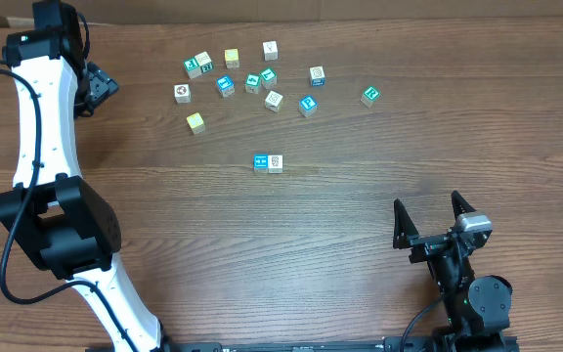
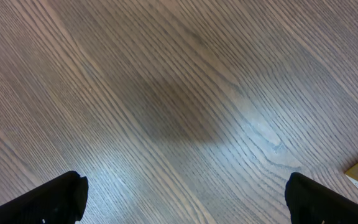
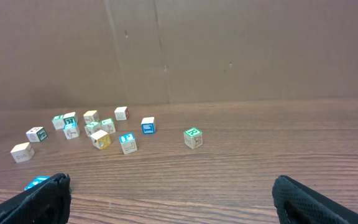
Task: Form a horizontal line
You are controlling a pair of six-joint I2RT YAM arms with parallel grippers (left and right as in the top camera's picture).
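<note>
Brown wood table (image 1: 360, 244), with small blocks on it. Near the middle, a short row (image 1: 268, 162) of only two: a blue block (image 1: 260, 162) on the left, touching a white block (image 1: 276, 162) with a grey picture on the right. Level with each other, side by side. Farther back, a loose bunch of blocks (image 1: 262, 78), well apart from the row: blue, green, yellow and white faces, some touching, some alone. One green block (image 1: 370, 95) off by itself at the right end of the bunch. Left gripper (image 1: 104, 86) off to the left of the bunch, touching nothing; jaws spread wide, only bare wood between them in the wrist view. Right gripper (image 1: 427, 205) raised at the near right corner, well away from every block, jaws spread wide too, holding nothing.
</note>
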